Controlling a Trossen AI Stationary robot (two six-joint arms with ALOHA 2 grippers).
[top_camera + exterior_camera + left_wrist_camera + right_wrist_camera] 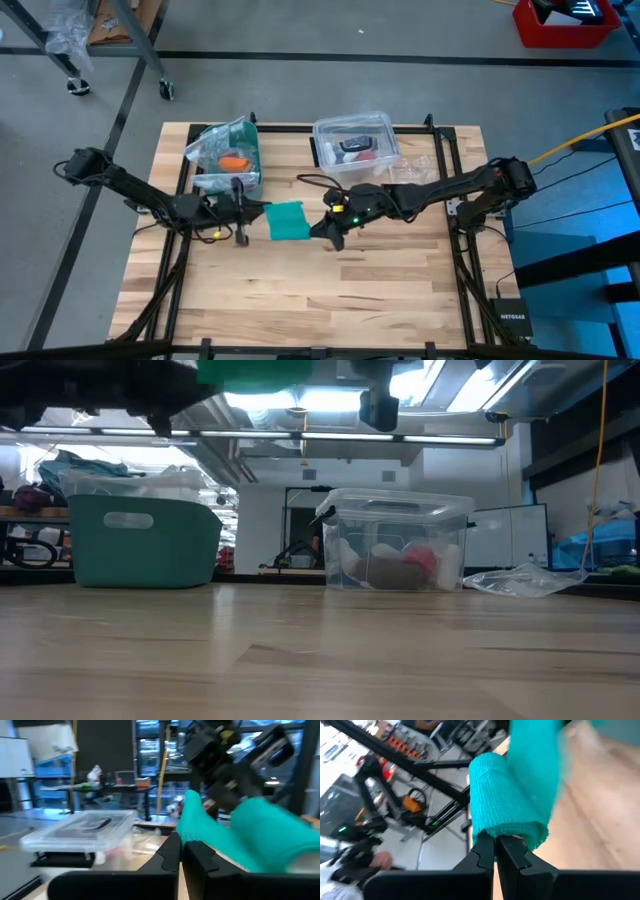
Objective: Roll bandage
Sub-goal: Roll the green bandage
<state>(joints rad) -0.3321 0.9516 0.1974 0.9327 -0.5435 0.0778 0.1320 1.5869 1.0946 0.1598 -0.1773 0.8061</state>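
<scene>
The teal bandage (288,220) hangs in the air between my two grippers, high above the table; in the low view only its lower edge (255,370) shows at the top. My left gripper (252,213) is shut on its left end and my right gripper (318,226) is shut on its right end. In the right wrist view the bandage (512,795) curls over like a loose roll. My left gripper pinches the bandage's left edge (191,838) between its two shut fingers, coming level from the table's left. The bandage is lifted clear and runs away from the fingers toward the other arm. My right gripper pinches the bandage's right end at its lower edge (507,834) between its two shut fingers, coming from the table's right. The cloth curls over above the fingers, several layers by the look. It is clear of the table.
A teal basket (228,155) with an orange item (233,160) stands at the back left. A clear lidded box (355,145) stands at the back middle, with a crumpled clear bag (430,165) to its right. Bare wood lies toward the near edge (320,300).
</scene>
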